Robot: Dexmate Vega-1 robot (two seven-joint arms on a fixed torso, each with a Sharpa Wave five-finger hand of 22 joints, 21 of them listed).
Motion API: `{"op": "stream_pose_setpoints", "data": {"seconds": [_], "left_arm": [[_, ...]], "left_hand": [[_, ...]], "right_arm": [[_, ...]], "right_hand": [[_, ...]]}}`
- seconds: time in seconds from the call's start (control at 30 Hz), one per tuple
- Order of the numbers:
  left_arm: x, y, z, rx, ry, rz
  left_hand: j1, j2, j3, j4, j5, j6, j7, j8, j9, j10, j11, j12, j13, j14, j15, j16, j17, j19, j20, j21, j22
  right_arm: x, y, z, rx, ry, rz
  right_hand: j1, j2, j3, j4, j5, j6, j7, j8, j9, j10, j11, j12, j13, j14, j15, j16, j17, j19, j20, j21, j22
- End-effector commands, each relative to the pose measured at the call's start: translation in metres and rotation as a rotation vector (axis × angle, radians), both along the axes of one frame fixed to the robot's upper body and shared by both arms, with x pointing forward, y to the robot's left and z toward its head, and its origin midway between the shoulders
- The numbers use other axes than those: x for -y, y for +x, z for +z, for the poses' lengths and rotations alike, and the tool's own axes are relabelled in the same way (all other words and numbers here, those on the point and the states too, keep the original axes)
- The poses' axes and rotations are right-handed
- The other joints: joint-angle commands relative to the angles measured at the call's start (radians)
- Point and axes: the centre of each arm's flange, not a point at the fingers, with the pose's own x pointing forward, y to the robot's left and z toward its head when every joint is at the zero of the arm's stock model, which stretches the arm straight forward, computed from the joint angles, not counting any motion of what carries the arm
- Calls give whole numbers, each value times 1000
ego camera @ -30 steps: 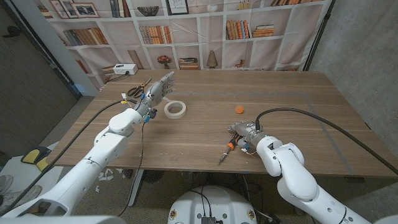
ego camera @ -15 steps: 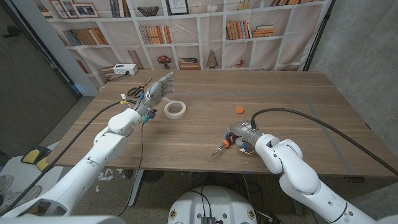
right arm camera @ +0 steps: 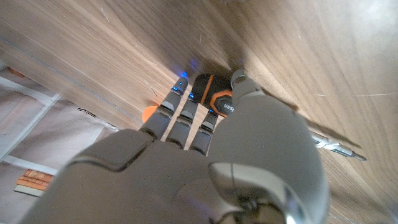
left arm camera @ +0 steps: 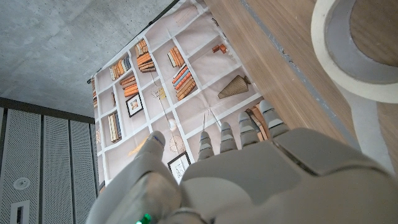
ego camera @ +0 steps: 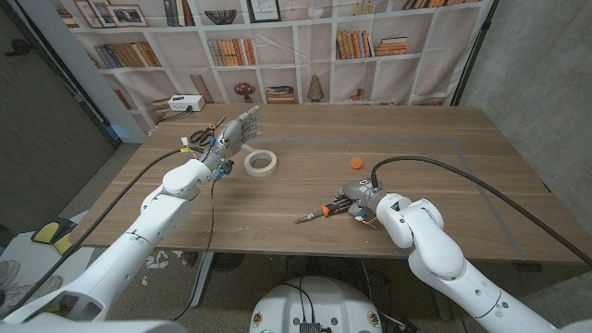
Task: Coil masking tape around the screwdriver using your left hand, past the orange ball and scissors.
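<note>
The roll of masking tape (ego camera: 261,163) lies flat on the wooden table, left of centre; it also shows in the left wrist view (left arm camera: 356,53). My left hand (ego camera: 233,137) hovers just left of the roll, fingers spread, holding nothing (left arm camera: 249,168). The scissors (ego camera: 205,132) lie behind that hand. The orange ball (ego camera: 356,162) sits mid-table. My right hand (ego camera: 363,198) grips the black-and-orange handle (right arm camera: 214,99) of the screwdriver (ego camera: 324,212), whose shaft (right arm camera: 329,144) points left along the table near the front edge.
A white box (ego camera: 185,103) stands at the table's (ego camera: 435,139) far left corner. A black cable (ego camera: 462,176) arcs over the right side of the table to my right arm. A bookshelf backdrop hangs behind the far edge.
My right hand has swung the screwdriver so that its tip now points left instead of toward the front edge. The left hand and the tape have not moved.
</note>
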Motion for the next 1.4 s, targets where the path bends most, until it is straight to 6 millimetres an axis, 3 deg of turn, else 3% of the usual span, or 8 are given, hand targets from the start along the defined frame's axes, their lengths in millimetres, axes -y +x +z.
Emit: {"op": "stream_pose_setpoints", "data": {"seconds": [0.03, 0.17, 0.27, 0.33, 0.5, 0.73, 1.13, 1.4], "left_arm": [[1, 5, 2, -6, 2, -3], [0, 6, 3, -7, 1, -1], [0, 7, 3, -9, 10, 2], [-1, 6, 4, -3, 34, 23], [-2, 0, 8, 3, 91, 82], [-7, -21, 18, 25, 227, 332], [-5, -49, 30, 54, 514, 581], [12, -67, 36, 79, 784, 783]], "left_hand": [[-8, 2, -4, 2, 10, -11, -4, -4, 5, -7, 4, -1, 4, 5, 1, 6, 3, 8, 2, -3, 4], [-8, 2, -4, 2, 10, -11, -4, -4, 5, -5, 5, -1, 4, 8, 0, 6, 3, 9, 2, -3, 4], [-8, 2, -4, 2, 10, -11, -4, -4, 5, -6, 5, -1, 4, 8, 1, 6, 3, 10, 2, -3, 4], [-8, 3, -4, 2, 10, -12, -4, -4, 5, -6, 4, -1, 4, 9, 0, 6, 3, 10, 2, -3, 4], [-3, 4, -1, -1, 11, -19, -9, -5, 5, 1, 1, 2, 4, 17, -5, 6, 2, 12, 1, -4, 4], [102, 8, 51, -95, -13, 166, 46, 42, 6, 241, -1, 74, 11, 225, -64, 57, 21, 115, -27, 37, 26], [174, -20, 75, -165, -21, 269, 56, 48, 8, 340, -25, 90, 15, 340, -113, 86, 30, 228, -59, 126, 66], [268, -64, 61, -186, -16, 429, 24, 82, 15, 417, -107, 107, 31, 342, -170, 104, 64, 110, -62, 123, 92]], "right_arm": [[5, 1, -8, 77, 36, 89], [6, 1, -6, 131, 53, 130], [9, -2, -3, 217, 88, 177], [10, -4, 1, 275, 113, 181], [14, -5, 13, 379, 167, 157], [21, -5, 28, 483, 261, 140], [25, -5, 41, 613, 308, 126], [31, -8, 45, 668, 344, 118]], "right_hand": [[79, 63, 10, -32, -5, 336, 102, 92, 8, 224, 13, 88, 19, 230, -202, 172, 142, 61, -53, 69, 29], [167, 78, 39, -44, -30, 431, 131, 97, 9, 311, 33, 123, 42, 287, -205, 236, 237, 77, -96, 133, 65], [163, 84, 34, -18, -38, 450, 137, 79, 8, 415, 50, 172, 66, 359, -201, 294, 309, 85, -121, 186, 96], [157, 82, 33, -6, -31, 457, 128, 68, 6, 427, 41, 181, 79, 383, -200, 289, 325, 87, -170, 210, 104], [144, 67, 22, 6, -17, 477, 130, 61, 3, 451, 25, 178, 67, 420, -198, 270, 328, 75, -196, 228, 106], [125, 69, 11, 24, 2, 460, 147, 40, 1, 461, 33, 163, 47, 452, -197, 235, 310, 83, -190, 259, 114], [111, 72, 2, 40, 22, 467, 163, 27, 2, 491, 52, 147, 23, 502, -198, 198, 293, 94, -206, 300, 119], [112, 69, -1, 40, 26, 470, 163, 25, 2, 497, 52, 143, 19, 511, -198, 191, 292, 88, -209, 305, 119]]}}
